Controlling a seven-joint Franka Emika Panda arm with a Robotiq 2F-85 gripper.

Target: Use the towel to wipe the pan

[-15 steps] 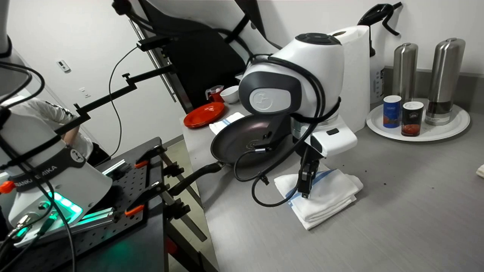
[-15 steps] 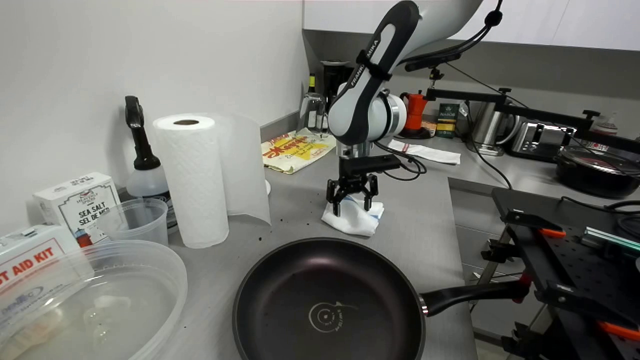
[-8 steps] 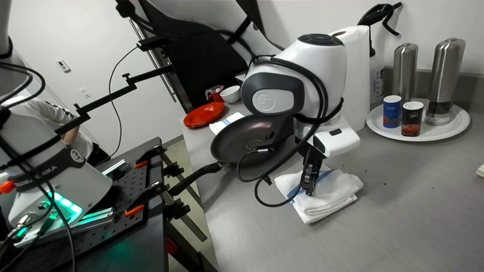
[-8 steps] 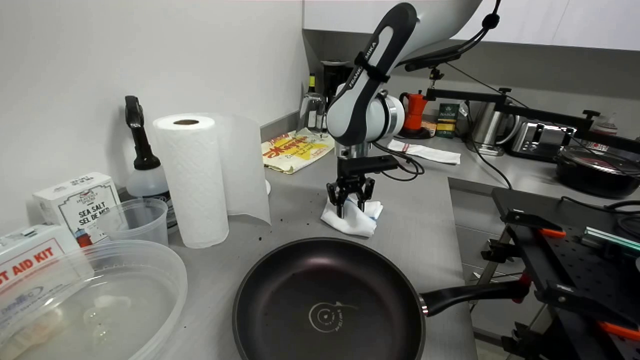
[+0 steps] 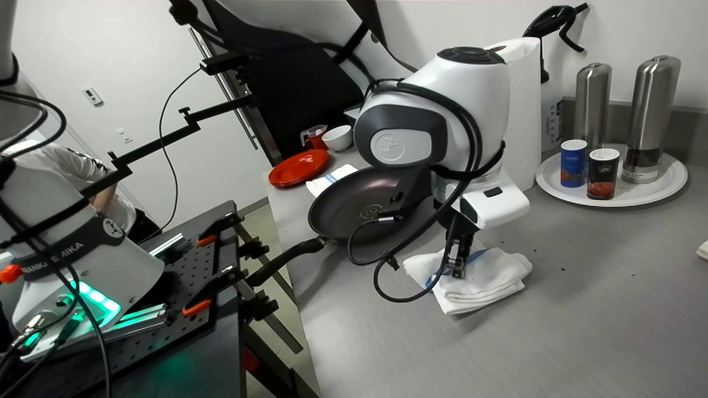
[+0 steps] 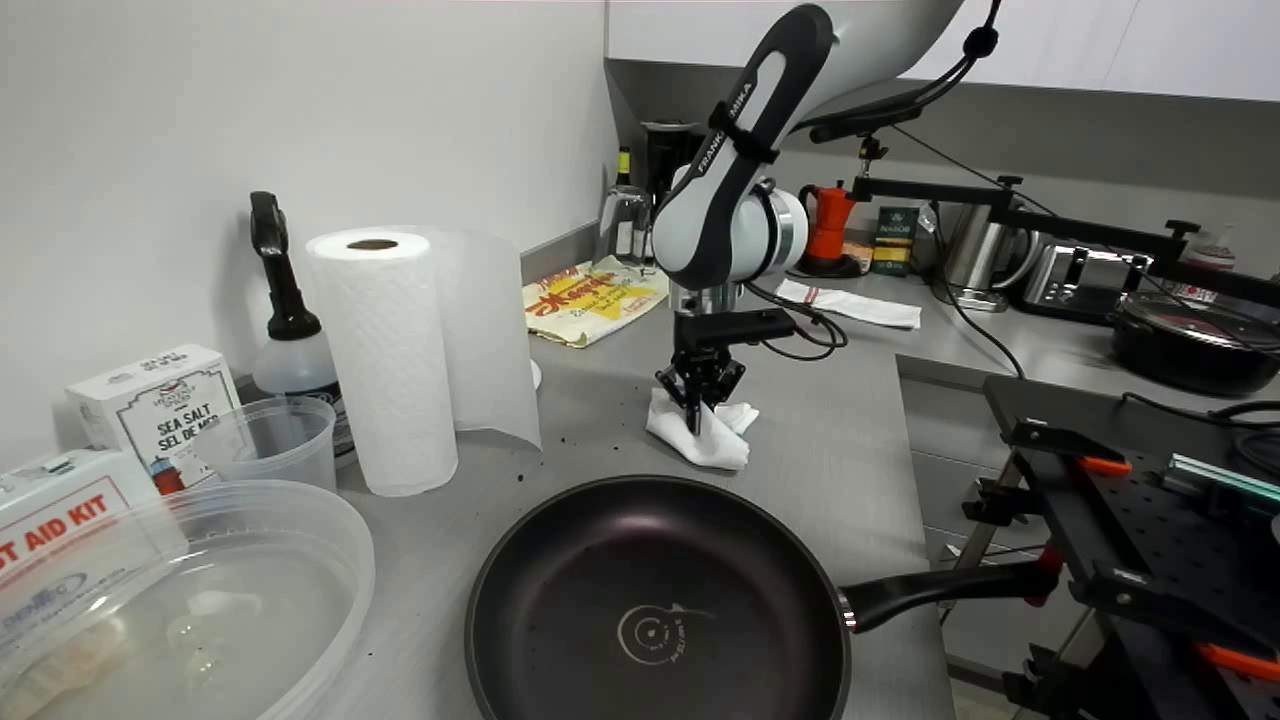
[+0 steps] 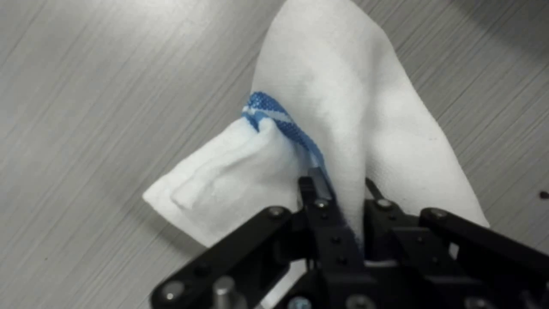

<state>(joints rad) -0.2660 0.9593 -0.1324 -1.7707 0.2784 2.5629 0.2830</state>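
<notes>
The towel (image 5: 492, 279), a folded white cloth with a blue stripe, lies on the grey counter. My gripper (image 7: 343, 180) points down onto it and is shut on a bunched fold, which rises between the two black fingers (image 7: 315, 189). Around that fold the towel (image 7: 317, 64) spreads out on both sides in the wrist view. In an exterior view the gripper (image 6: 693, 420) hides part of the towel (image 6: 712, 455). The black pan (image 6: 640, 560) sits close to the towel, apart from it. Its long handle (image 6: 950, 592) sticks out past the counter edge.
A paper towel roll (image 6: 385, 380) and a clear plastic tub (image 6: 330, 600) stand along the wall side. Beyond the pan are a red plate (image 5: 298, 167) and another striped cloth (image 5: 332, 178). A white plate (image 5: 636, 200) carries shakers and two mills.
The fingers have come together from wide apart and drawn the towel's middle into a fold. The towel's edges have pulled inward. The arm has shifted only slightly; the pan has stayed put.
</notes>
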